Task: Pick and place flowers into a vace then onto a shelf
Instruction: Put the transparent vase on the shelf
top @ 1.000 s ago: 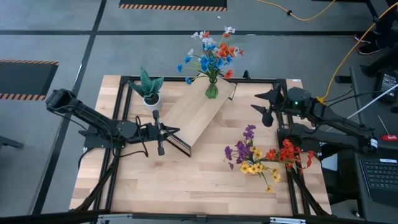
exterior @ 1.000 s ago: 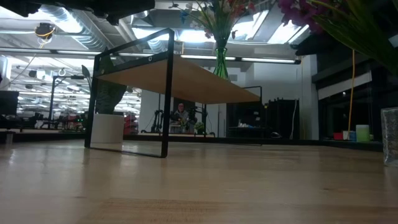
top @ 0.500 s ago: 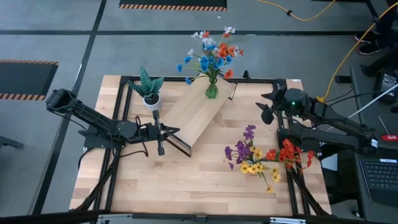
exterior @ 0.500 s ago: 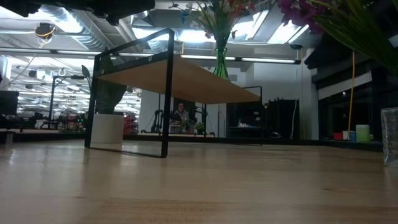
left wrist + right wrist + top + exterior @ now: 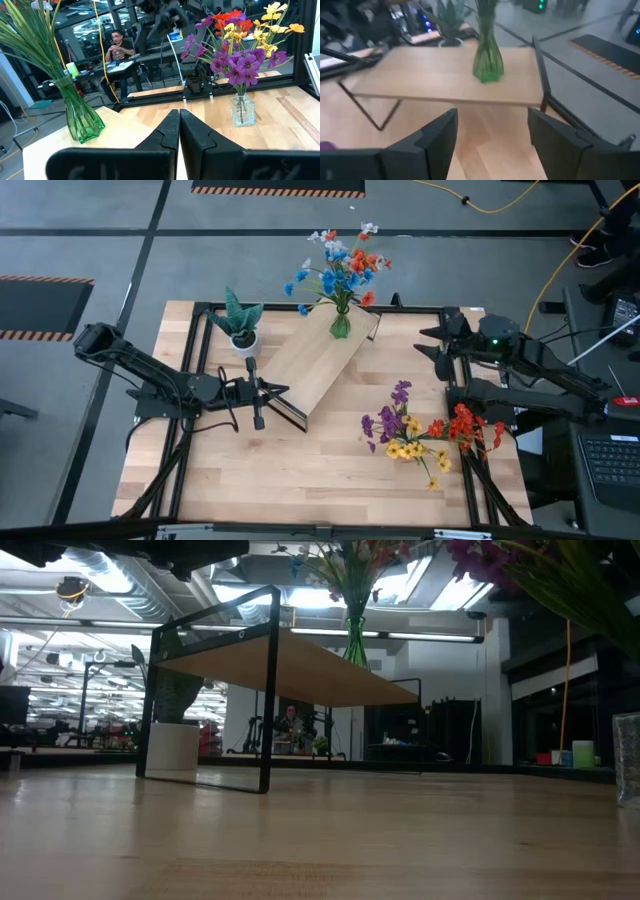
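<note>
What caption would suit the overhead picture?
Green vase of flowers stands on the shelf; open right gripper nearby, left gripper shut.

Vase of flowers (image 5: 338,265) standing on the shelf (image 5: 322,358)

The green vace (image 5: 340,326) sits near the shelf's far end; the left gripper (image 5: 262,392) lies by its near corner, apparently pinched together, and the right gripper (image 5: 437,343) is well apart.

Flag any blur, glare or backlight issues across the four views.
Right wrist view: motion-smeared, the green vase and shelf soft. Low view: ceiling lights backlight the shelf, so its frame reads as silhouette; purple blooms up close are out of focus. Left wrist view: sharp, though the shut left claw blocks the lower centre. High view: even light, no glare.
</note>
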Robot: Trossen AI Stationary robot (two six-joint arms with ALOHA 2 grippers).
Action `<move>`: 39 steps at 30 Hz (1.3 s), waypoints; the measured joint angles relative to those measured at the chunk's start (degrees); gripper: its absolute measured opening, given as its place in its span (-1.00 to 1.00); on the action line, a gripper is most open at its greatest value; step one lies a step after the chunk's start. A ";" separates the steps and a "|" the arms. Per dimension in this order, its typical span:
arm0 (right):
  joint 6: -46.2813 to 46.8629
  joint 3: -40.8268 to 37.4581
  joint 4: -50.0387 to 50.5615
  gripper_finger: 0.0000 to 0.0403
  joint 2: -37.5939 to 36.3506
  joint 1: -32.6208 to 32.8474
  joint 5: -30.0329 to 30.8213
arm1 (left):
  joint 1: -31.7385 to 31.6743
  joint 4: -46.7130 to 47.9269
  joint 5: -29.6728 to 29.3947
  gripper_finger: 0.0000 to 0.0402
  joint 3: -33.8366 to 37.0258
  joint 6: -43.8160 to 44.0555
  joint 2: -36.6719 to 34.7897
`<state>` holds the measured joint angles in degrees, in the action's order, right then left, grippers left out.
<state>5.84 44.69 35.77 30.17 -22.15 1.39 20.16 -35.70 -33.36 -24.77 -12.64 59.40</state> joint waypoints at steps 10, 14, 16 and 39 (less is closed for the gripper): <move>4.37 7.24 1.84 -0.12 2.34 10.70 1.18 | 0.00 0.00 0.00 -0.98 0.00 -0.07 -0.01; 6.13 8.65 4.39 -0.38 5.47 16.17 8.47 | -0.02 -0.04 0.00 -0.98 0.00 -0.11 -0.01; 6.15 9.74 5.66 -0.56 7.47 19.01 11.79 | 0.00 -0.04 0.00 -0.98 0.00 -0.11 0.00; 30.86 37.42 34.90 -0.99 36.42 51.40 30.80 | -0.02 -0.11 0.00 -0.97 0.00 -0.11 -0.01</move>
<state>36.71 82.11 70.67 66.60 29.25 32.19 20.14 -35.81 -33.36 -24.77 -12.75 59.38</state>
